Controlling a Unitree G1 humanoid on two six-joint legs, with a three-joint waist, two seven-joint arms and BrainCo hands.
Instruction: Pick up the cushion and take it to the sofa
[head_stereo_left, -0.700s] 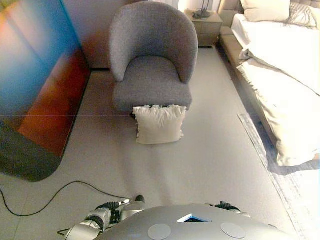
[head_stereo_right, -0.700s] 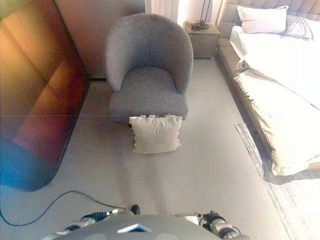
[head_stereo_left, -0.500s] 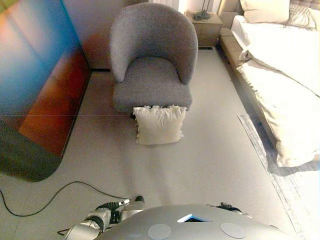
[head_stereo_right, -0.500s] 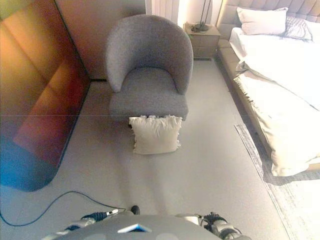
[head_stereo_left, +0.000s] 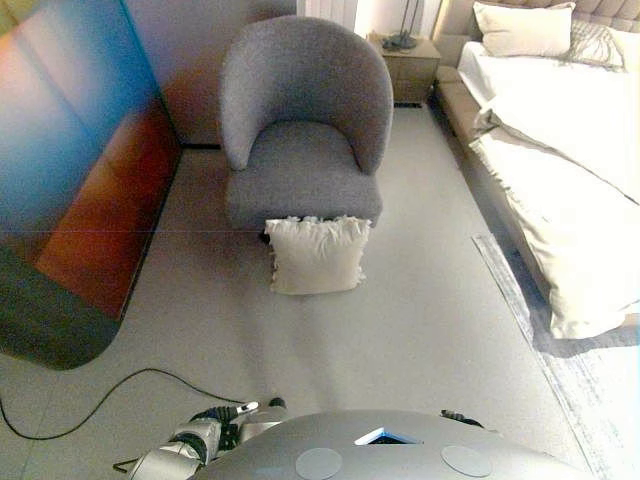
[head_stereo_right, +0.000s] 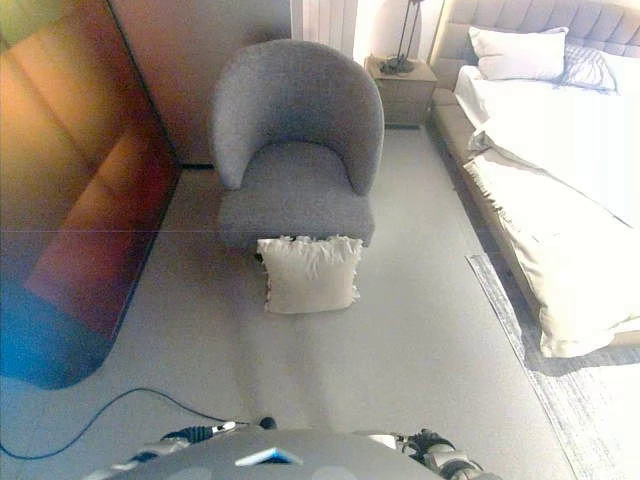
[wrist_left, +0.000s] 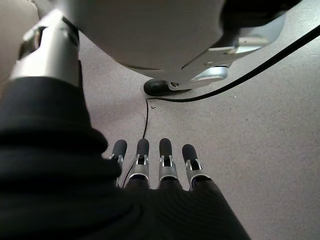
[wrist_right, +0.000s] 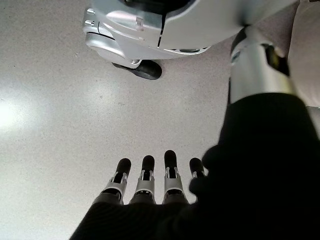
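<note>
A cream fringed cushion (head_stereo_left: 316, 256) stands on the grey floor, leaning against the front of a grey round-backed armchair (head_stereo_left: 305, 150). It also shows in the right eye view (head_stereo_right: 309, 273). My left hand (wrist_left: 160, 172) hangs low at my side, far short of the cushion, with its fingers straight toward the floor and nothing in it. My right hand (wrist_right: 150, 186) hangs the same way on the other side, open and empty. No other sofa is in view.
A glossy reddish-brown wall panel (head_stereo_left: 70, 180) runs along the left. A bed (head_stereo_left: 570, 150) with pale covers stands at the right, with a rug (head_stereo_left: 590, 400) beside it. A nightstand (head_stereo_left: 405, 70) stands behind the armchair.
The whole picture has shifted down a little, so the camera has moved. The cushion and the armchair have not moved. Both hands still hang at my sides.
</note>
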